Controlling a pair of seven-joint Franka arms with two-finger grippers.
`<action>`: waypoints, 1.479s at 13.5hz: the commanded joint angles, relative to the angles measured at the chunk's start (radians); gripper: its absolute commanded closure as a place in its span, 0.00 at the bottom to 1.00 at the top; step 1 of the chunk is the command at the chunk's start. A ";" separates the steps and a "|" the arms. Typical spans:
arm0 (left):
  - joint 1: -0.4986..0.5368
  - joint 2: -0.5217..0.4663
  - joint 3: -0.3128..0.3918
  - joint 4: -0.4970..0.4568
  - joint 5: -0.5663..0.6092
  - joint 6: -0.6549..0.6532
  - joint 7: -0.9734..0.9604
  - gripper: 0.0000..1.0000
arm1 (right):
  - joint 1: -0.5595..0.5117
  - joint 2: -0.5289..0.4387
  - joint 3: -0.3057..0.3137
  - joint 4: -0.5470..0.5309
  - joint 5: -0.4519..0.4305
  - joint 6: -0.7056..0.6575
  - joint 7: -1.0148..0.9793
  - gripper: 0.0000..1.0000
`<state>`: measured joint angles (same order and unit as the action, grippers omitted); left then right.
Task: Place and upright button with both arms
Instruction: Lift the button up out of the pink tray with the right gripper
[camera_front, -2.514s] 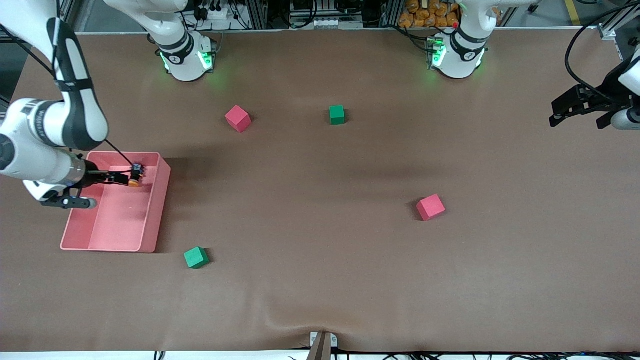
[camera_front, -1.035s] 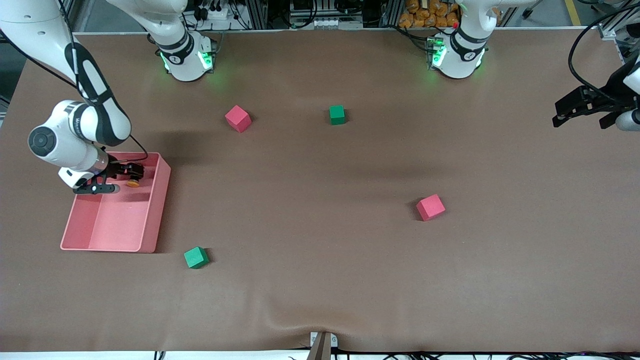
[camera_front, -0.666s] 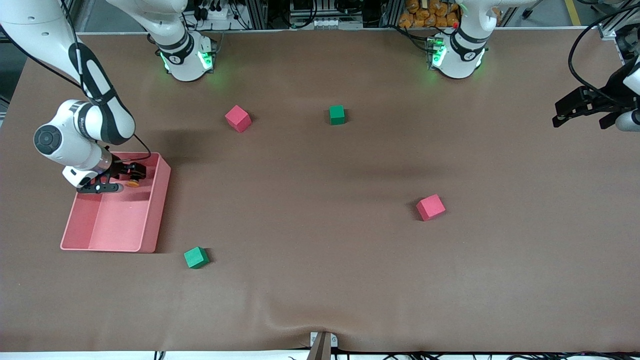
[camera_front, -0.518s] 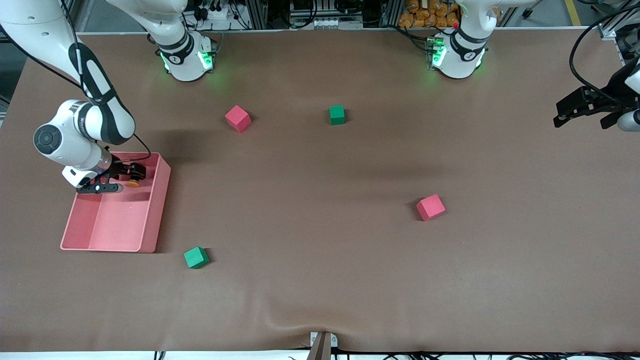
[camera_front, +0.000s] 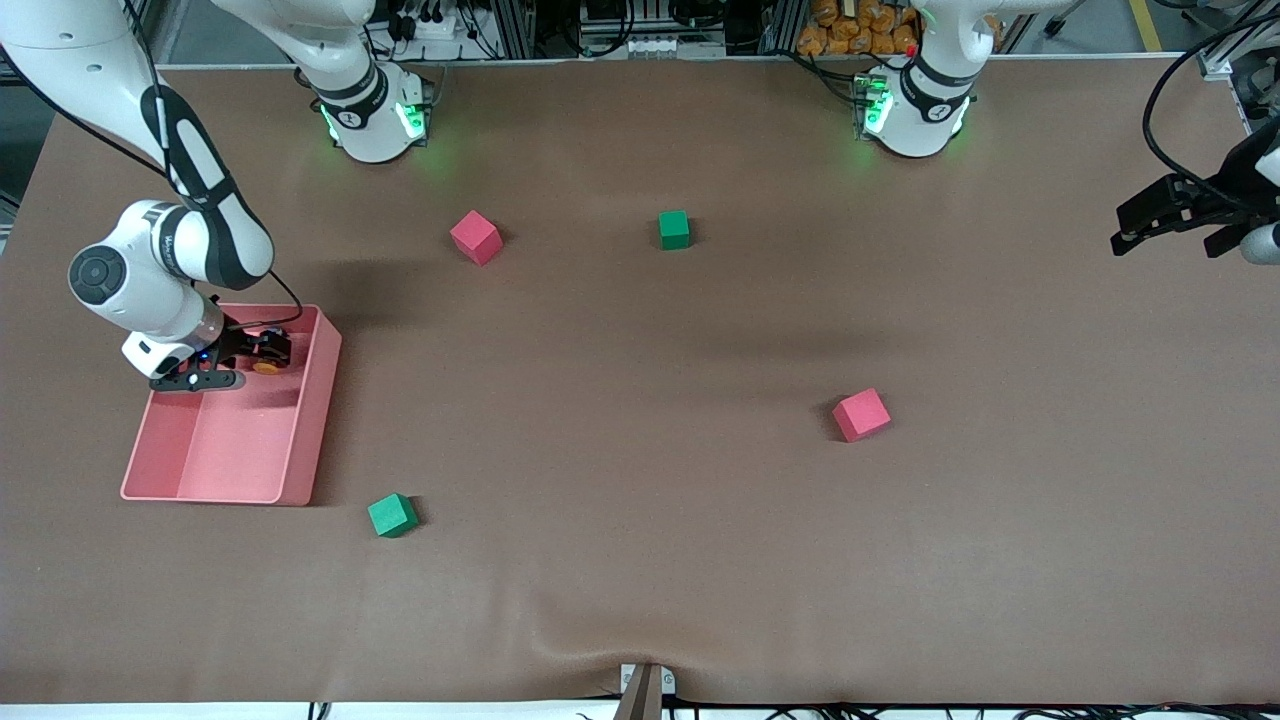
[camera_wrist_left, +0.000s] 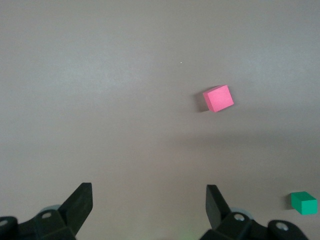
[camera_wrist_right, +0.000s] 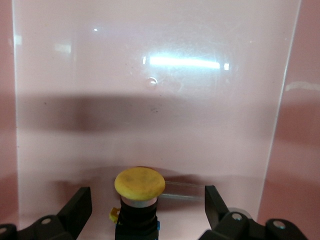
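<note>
Between the right gripper's (camera_wrist_right: 142, 210) wide-open fingers, the button (camera_wrist_right: 139, 197) lies on its side in the pink tray (camera_front: 300, 440), not squeezed. Left gripper (camera_wrist_left: 147, 207) waits, open, empty.

A high front camera is facing the bases across the surface (camera_front: 640, 560), while wrist cameras are looking down close, only the right one into the pink bin (camera_front: 318, 400) (camera_wrist_right: 160, 100).

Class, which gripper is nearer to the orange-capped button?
Right. The right gripper straddles the button in the pink tray; the left gripper waits at the table's other end.

the button's (camera_wrist_right: 139, 200) black body is cut off by the edge.
</note>
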<state>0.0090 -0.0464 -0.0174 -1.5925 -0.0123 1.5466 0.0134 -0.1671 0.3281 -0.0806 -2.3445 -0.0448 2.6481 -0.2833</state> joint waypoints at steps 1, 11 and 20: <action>0.014 0.002 -0.006 0.006 0.017 -0.011 0.022 0.00 | 0.003 -0.008 -0.004 -0.013 -0.015 0.021 -0.013 0.00; 0.012 0.002 -0.012 -0.012 0.015 -0.010 0.020 0.00 | -0.002 -0.006 -0.004 -0.015 -0.004 -0.085 0.006 0.00; 0.014 0.003 -0.010 -0.015 0.014 -0.006 0.020 0.00 | 0.014 -0.004 -0.002 -0.007 -0.003 -0.209 0.061 0.00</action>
<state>0.0141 -0.0432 -0.0210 -1.6122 -0.0123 1.5465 0.0134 -0.1624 0.3288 -0.0824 -2.3471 -0.0443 2.4586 -0.2428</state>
